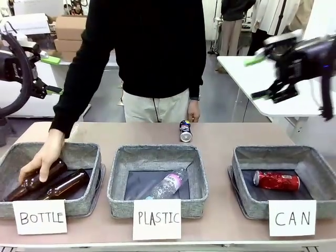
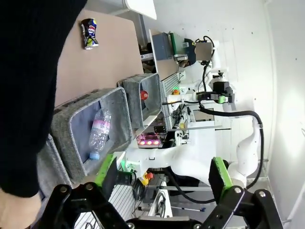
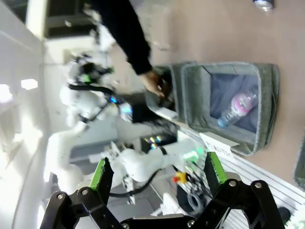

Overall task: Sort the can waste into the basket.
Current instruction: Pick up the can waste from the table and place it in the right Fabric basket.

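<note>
1. Two dented metal cans: the red can (image 1: 276, 180) is lying in the grey woven basket (image 1: 254, 209) at 4 o'clock; the blue-silver can (image 1: 185, 130) is sitting on the counter (image 1: 236, 135) at 12 o'clock.
2. The left gripper (image 1: 52, 75) and right gripper (image 1: 260, 79) are hanging spread.

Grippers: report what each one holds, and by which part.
Nothing is held. The left gripper and the right gripper are both open and empty.
</note>
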`<state>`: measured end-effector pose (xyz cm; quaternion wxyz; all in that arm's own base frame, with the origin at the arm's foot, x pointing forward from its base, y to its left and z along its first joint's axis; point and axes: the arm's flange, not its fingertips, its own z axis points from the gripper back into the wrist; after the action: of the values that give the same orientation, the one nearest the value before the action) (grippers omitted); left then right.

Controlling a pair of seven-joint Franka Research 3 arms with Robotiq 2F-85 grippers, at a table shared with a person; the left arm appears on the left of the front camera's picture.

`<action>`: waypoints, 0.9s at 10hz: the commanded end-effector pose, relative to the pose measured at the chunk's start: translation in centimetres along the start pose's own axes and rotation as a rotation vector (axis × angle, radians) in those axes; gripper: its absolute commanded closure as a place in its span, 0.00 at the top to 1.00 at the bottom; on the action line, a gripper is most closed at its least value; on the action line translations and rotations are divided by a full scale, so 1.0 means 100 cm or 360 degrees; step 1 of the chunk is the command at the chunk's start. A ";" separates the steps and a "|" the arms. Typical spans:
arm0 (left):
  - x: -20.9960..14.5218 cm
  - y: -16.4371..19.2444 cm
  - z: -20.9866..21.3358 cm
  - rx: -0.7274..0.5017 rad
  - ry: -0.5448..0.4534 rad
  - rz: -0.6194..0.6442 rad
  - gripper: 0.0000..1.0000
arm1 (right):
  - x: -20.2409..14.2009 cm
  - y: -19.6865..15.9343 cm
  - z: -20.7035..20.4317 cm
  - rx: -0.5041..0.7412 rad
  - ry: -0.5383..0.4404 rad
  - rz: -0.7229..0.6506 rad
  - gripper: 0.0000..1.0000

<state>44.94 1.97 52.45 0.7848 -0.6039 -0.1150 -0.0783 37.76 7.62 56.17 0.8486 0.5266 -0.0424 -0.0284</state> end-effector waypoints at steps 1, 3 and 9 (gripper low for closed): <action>0.000 -0.002 0.001 0.0006 -0.0014 -0.0004 1.00 | 0.100 0.007 -0.074 -0.0601 0.0187 -0.0180 1.00; 0.000 -0.002 0.001 0.0006 -0.0014 -0.0004 1.00 | 0.150 -0.025 -0.147 -0.1051 0.0203 -0.0273 1.00; 0.000 -0.002 0.001 0.0006 -0.0014 -0.0004 1.00 | 0.159 -0.051 -0.212 -0.1425 -0.0117 -0.0792 1.00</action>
<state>44.99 1.99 52.39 0.7850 -0.6038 -0.1148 -0.0778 54.18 20.36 43.50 0.9689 0.2116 0.0402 -0.1221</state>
